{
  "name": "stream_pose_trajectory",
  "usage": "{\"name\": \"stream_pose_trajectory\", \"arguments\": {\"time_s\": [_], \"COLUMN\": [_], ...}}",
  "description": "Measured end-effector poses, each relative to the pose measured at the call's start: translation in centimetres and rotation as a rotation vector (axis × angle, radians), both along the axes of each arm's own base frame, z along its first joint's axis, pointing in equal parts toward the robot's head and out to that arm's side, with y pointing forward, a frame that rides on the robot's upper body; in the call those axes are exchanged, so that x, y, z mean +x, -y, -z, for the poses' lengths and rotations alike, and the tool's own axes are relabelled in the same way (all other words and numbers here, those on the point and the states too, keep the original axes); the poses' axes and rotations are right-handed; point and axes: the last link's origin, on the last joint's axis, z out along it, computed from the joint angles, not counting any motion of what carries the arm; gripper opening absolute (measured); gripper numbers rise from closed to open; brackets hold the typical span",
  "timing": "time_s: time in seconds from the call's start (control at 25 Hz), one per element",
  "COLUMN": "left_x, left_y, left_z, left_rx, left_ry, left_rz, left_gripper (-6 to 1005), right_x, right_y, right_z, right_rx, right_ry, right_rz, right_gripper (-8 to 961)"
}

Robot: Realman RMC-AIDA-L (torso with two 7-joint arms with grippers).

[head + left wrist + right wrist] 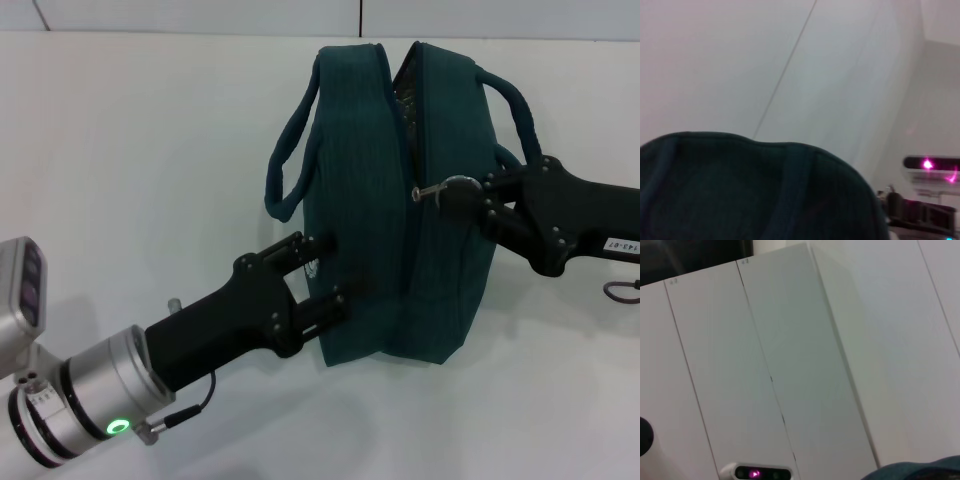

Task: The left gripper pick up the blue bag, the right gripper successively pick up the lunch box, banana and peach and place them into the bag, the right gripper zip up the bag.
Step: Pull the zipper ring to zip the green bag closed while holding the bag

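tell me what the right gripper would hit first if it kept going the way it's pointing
The right gripper points toward the robot's left, at the zipper ring pull on the blue bag. Going straight on, it would likely press into the bag's fabric at the zipper seam; it already looks to be at the pull.

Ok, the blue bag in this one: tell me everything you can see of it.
The blue bag is dark teal ribbed fabric, standing upright on the white table, with two rope-like handles, one looping out to each side. Its top zipper is closed in the near part and still gapes at the far end, showing silvery lining. The left gripper grips its near left side; the right gripper is at the metal zipper pull. No contents are visible.
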Motion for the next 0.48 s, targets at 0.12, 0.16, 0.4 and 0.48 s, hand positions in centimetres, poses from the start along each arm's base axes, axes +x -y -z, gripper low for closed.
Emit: {"name": "stream_pose_trajectory", "arguments": {"time_s": [0.12,0.16,0.4,0.48], "left_x": [-0.05,-0.04,0.02,0.04], "left_y": [-0.43,-0.59,-0.94,-0.95], "left_z": [0.14,0.17,0.39,0.48], "left_rx": [0.015,0.019,0.048,0.05], "left_ry": [-0.009,-0.011,-0.052,-0.061], "left_rz": [-0.022,-0.027,-0.001,0.006], "left_gripper": [650,650,569,515], "right_x": [0.0,0.0,0.22,0.3], "right_y": [-0.05,-0.06,-0.09,-0.14], "right_z": [0.09,0.1,0.12,0.09], "right_rx": [0.001,0.002,0.009,0.014], "right_ry": [0.002,0.002,0.005,0.006], "right_rz": [0.003,0.004,0.018,0.023], "right_gripper": [11,11,11,11]}}
